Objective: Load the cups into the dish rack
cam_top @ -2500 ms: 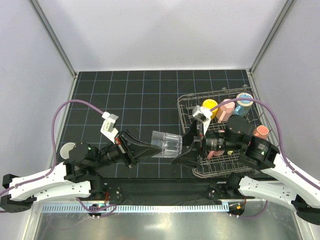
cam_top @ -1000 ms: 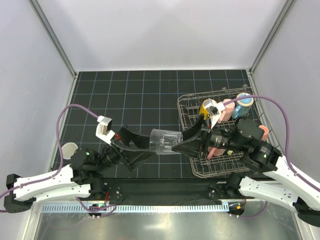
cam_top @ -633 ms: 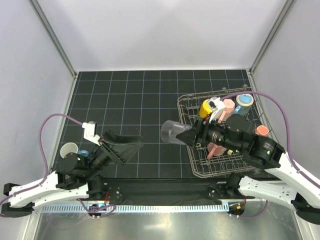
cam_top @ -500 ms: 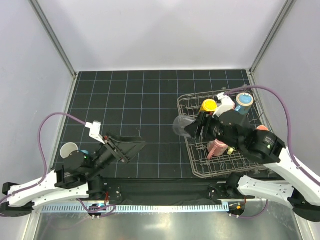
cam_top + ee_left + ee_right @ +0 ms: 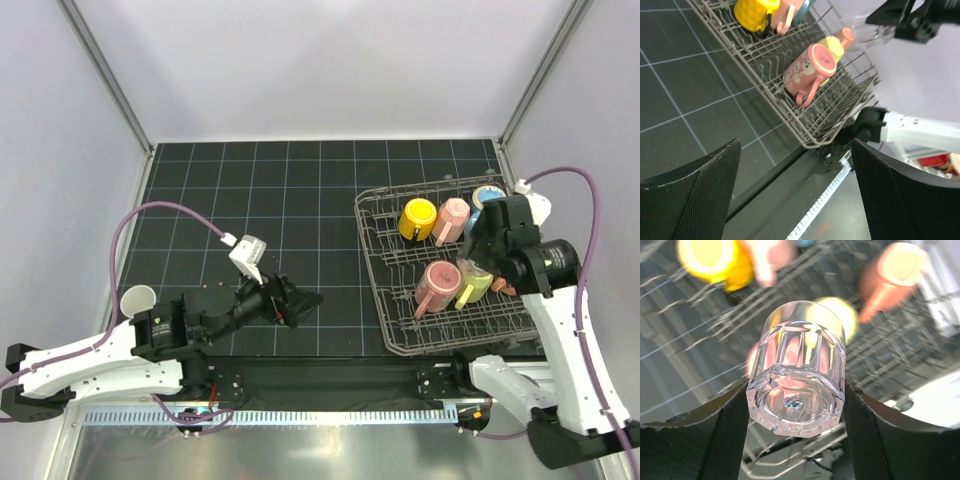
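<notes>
My right gripper [image 5: 797, 412] is shut on a clear glass tumbler [image 5: 799, 367], which points base-first at the camera and hangs above the dish rack [image 5: 700, 355]. From above, the right gripper [image 5: 480, 255] hovers over the right side of the grey wire dish rack [image 5: 372, 262]. In the rack sit a yellow mug [image 5: 415, 218], a pink mug [image 5: 452, 220], a blue mug [image 5: 488, 197], another pink mug [image 5: 435, 285] upside down and a pale yellow mug [image 5: 472, 285]. My left gripper [image 5: 295, 300] is open and empty, low over the mat left of the rack.
A white cup [image 5: 138, 298] stands at the mat's left edge beside the left arm. In the left wrist view the rack's near corner [image 5: 810, 140] lies ahead, with the table's front edge and the right arm's base [image 5: 875, 122] behind it.
The left gripper let go of the tumbler and drew back. The right arm has carried the tumbler from mid-table to above the rack's right side.
</notes>
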`<state>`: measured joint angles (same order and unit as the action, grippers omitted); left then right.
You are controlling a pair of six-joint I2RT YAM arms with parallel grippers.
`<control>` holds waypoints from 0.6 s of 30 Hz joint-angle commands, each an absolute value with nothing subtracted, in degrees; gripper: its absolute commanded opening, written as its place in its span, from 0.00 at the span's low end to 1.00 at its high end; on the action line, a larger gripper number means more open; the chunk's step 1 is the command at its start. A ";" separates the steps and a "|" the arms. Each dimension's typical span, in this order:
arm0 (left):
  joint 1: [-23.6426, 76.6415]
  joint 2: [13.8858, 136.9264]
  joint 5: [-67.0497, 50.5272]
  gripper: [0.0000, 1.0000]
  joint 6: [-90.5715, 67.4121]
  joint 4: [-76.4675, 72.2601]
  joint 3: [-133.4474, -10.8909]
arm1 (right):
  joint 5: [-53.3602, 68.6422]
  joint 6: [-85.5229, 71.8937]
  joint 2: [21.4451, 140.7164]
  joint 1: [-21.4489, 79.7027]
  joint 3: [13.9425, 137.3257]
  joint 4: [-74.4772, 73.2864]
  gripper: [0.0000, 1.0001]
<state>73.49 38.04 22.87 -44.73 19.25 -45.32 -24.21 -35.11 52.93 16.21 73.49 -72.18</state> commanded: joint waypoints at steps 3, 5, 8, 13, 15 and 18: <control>73.56 37.44 20.92 0.88 -39.82 21.71 -47.72 | -18.31 -24.28 52.21 -2.25 73.65 -74.01 0.04; 73.56 37.62 20.40 0.89 -39.29 23.37 -48.60 | -20.82 -24.95 52.29 -5.01 73.56 -75.05 0.04; 73.56 38.32 18.47 0.89 -37.97 25.83 -50.18 | -26.27 -26.98 52.91 -7.02 72.95 -76.64 0.04; 73.56 37.80 15.56 0.90 -36.30 27.77 -51.33 | -25.48 -31.88 53.35 -11.33 73.48 -79.27 0.04; 73.56 36.48 14.86 0.91 -36.12 27.86 -51.24 | -24.27 -32.96 54.40 -13.70 73.30 -80.42 0.04; 73.48 34.81 14.15 0.91 -35.95 28.12 -50.98 | -18.82 -33.75 55.11 -17.31 71.81 -79.37 0.04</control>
